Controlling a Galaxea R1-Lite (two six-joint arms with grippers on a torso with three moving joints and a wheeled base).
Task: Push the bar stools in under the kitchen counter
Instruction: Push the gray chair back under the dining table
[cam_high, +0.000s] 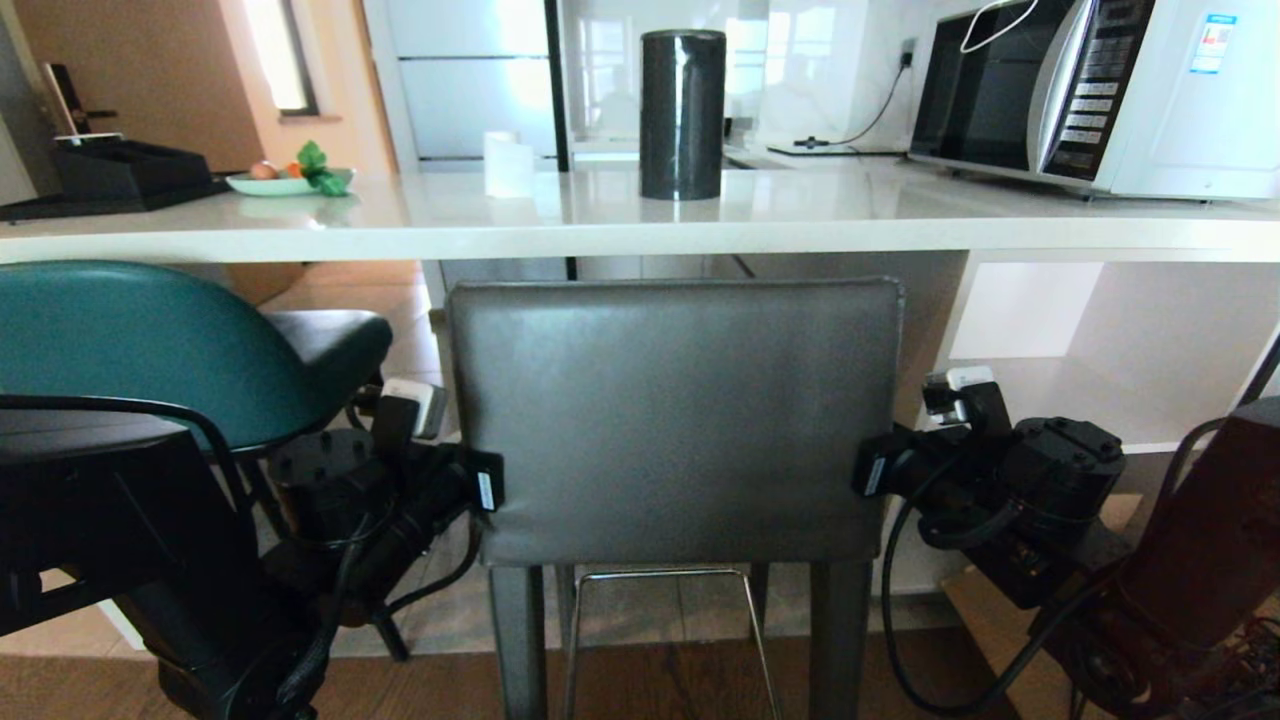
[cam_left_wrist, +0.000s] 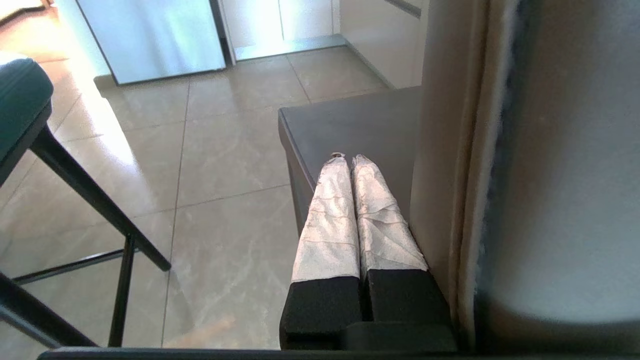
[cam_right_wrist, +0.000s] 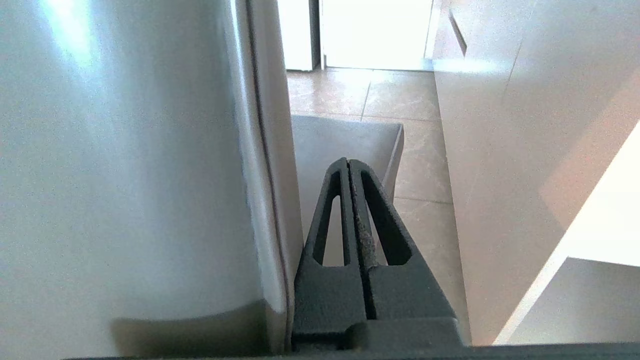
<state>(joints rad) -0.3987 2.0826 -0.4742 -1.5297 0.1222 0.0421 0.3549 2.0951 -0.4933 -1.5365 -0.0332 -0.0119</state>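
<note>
Dark grey leather stool with rectangular back (cam_high: 675, 420) parked dead centre, seat tucked under the glossy white stone desk (cam_high: 620, 215). Left tool (cam_left_wrist: 348, 161) clenched, empty, pressed along the backrest's 9 o'clock edge; right tool (cam_right_wrist: 347, 162) likewise at 3 o'clock. Teal leather stool (cam_high: 150, 345) off at 9 o'clock.

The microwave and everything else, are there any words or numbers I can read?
None can be read.
Microwave: button labels on its panel, too small.
Blue sticker on the microwave: print too small.
White tags on the left gripper and right gripper: blurred.
</note>
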